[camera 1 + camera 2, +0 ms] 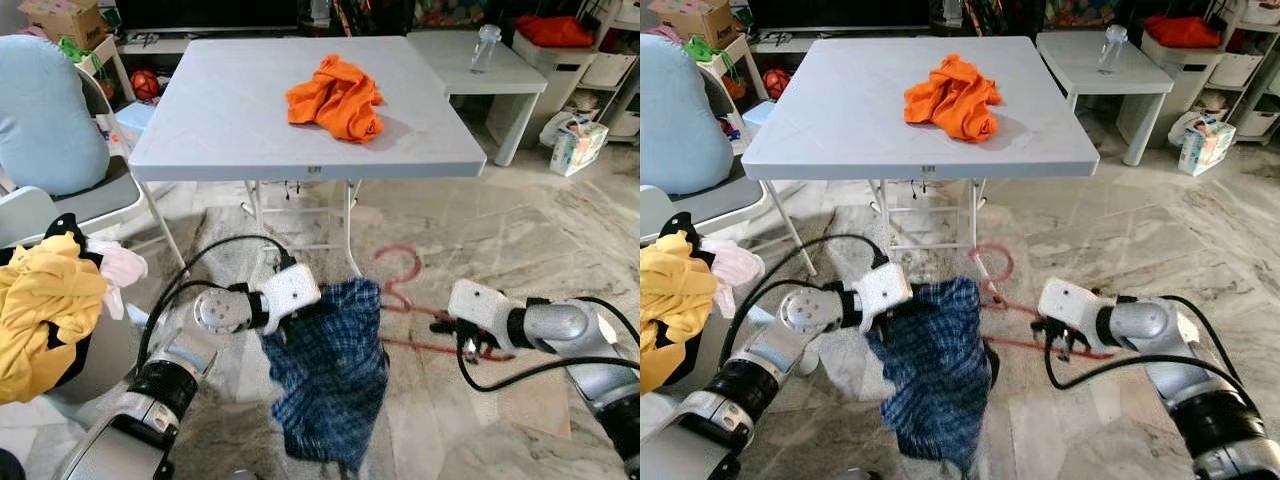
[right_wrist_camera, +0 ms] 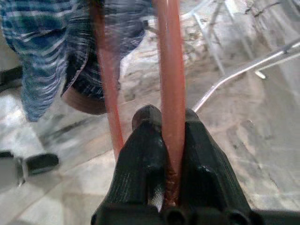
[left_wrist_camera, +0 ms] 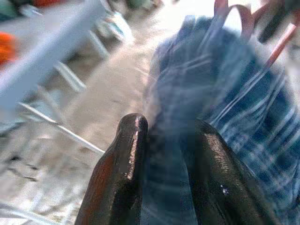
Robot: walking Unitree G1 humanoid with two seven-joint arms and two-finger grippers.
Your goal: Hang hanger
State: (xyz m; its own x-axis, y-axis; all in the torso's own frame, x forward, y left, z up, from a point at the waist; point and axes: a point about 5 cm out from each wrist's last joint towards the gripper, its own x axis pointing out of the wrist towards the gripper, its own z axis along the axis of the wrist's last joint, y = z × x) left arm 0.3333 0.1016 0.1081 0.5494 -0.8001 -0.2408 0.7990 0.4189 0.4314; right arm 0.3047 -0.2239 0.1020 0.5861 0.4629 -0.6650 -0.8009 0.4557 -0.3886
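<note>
My right tool [image 1: 468,338] is clamped on the red hanger [image 1: 400,290], held low over the floor in front of the bench [image 1: 240,130]. My left tool [image 1: 287,318] pinches the blue checked shirt [image 1: 330,375] that is half on it. I should hold both tight and lift slowly, so the shirt does not slip off.

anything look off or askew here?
Yes. The blue plaid shirt hangs bunched from one end of the red hanger, not spread across it. The left gripper pinches the cloth; the right gripper clamps the hanger's other end. An orange garment lies crumpled on the table.
</note>
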